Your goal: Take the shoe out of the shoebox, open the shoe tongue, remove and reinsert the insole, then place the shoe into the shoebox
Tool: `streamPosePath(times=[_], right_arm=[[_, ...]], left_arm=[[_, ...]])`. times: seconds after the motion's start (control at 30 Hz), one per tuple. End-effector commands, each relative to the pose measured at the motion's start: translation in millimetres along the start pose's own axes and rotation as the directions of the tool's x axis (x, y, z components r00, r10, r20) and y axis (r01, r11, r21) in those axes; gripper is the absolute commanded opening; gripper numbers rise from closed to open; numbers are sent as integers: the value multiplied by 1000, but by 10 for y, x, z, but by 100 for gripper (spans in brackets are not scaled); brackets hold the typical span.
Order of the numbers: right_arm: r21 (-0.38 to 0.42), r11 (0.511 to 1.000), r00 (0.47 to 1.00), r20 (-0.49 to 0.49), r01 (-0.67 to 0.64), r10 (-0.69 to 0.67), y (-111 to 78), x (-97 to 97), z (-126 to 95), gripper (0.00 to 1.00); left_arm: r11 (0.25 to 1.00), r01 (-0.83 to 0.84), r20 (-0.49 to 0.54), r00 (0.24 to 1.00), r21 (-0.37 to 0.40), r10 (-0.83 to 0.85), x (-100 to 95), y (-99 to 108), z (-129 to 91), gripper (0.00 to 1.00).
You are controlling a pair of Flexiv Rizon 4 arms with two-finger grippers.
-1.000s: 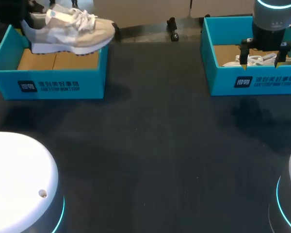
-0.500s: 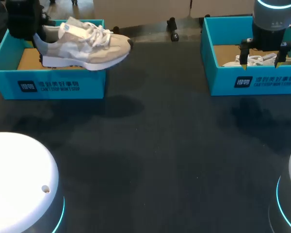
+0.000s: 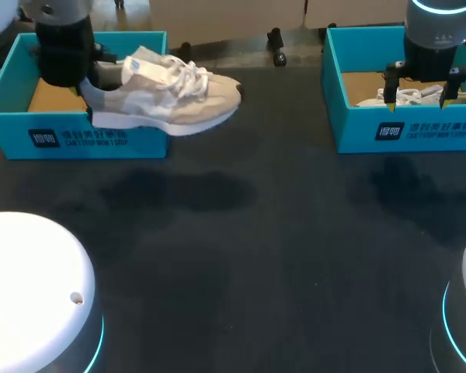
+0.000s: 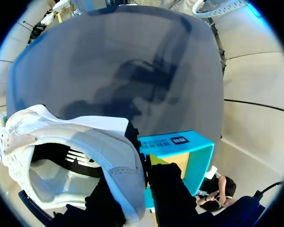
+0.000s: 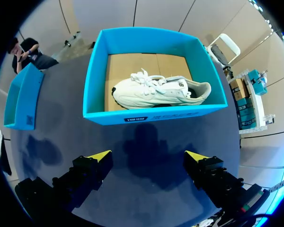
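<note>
- While the beige shoe point(image 3: 167, 97) hangs clear of the left shoebox point(image 3: 78, 136), it sits roughly level. Its heel is by the middle of the box's front wall and its toe points out over the table point(image 3: 279, 256).
- Handling, as judged: a light trainer with a soft fabric upper and a firmer sole. The collar will flex under pinch and the laces hang loose, so they may snag. The toe end is unsupported and likely to sag or swing on a heel-only hold.
- Recommended hold: the heel collar, where the backing is stiffest, is adequate for carrying. Tongue and insole work would call for the shoe to rest on the table and be braced at the heel or midfoot.
- Left gripper point(image 4: 141, 163): clamped on the heel collar. In the left wrist view one finger lies inside the opening and the other against the outer heel, a narrow spread. It carries the shoe's full weight.
- Right gripper point(image 5: 149, 158): fingers spread wide, holding nothing and touching nothing. It hovers above the near wall of the right shoebox point(image 3: 408, 128).
- A white shoe point(image 5: 161, 90) sits upright inside that box.
</note>
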State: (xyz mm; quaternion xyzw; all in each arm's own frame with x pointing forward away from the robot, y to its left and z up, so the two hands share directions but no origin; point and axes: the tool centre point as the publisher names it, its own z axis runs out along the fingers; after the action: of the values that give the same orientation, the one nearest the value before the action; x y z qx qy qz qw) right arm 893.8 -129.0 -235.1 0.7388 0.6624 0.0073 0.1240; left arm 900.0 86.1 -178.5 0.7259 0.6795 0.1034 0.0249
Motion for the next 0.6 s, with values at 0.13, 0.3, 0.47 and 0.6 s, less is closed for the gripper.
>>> streamPosePath(times=[0.13,0.3,0.47,0.6], right_arm=[[-2,1000,1000,-1,0,0,-8,-4,5,100],[-2,1000,1000,-1,0,0,-8,-4,5,100],[-2,1000,1000,-1,0,0,-8,-4,5,100],[-2,1000,1000,-1,0,0,-8,-4,5,100]], left_arm=[[1000,-16,-13,1000,-9,16,-254,-302,-54,0],[1000,18,-34,999,-11,-18,-443,-467,-50,0],[999,40,-39,998,3,-39,-640,-632,-51,0],[998,56,-37,998,-4,-56,-794,-772,-32,0]])
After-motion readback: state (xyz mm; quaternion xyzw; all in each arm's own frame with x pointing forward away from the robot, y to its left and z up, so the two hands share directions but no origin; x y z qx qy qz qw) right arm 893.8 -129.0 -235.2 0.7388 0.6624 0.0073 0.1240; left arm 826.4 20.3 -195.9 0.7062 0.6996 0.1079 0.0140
